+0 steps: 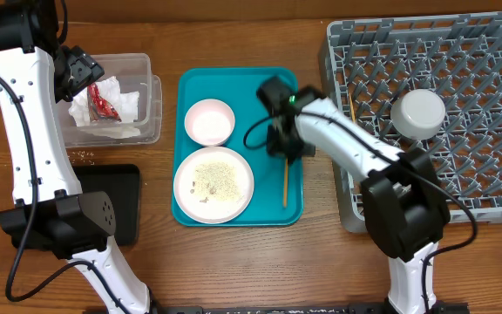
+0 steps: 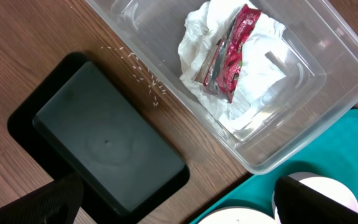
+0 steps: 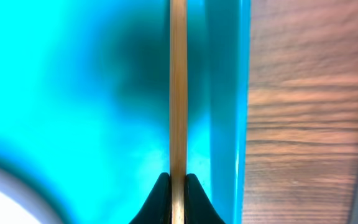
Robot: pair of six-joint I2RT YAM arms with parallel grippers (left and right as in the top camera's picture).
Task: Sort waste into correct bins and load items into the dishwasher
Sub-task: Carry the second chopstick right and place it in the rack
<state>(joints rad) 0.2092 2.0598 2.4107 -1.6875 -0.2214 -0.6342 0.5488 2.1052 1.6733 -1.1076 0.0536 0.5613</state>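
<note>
The right gripper [image 3: 178, 190] has its fingers pinched shut on a wooden chopstick [image 3: 178, 93], which runs straight ahead from their tips over the teal tray [image 3: 73, 93], close to its rim on the fingers' right, with the table [image 3: 303, 124] beyond that. The left gripper [image 2: 179, 186] hangs with fingers wide apart and empty near the clear tub. Below lie scattered rice grains [image 2: 145, 78] and the clear tub [image 2: 328, 81] holding crumpled napkins [image 2: 253, 81] and a red wrapper [image 2: 232, 56].

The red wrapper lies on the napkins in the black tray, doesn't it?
Not quite: the wrapper does lie on the napkins, but in the clear tub, not the black tray. The left wrist view shows it.
</note>
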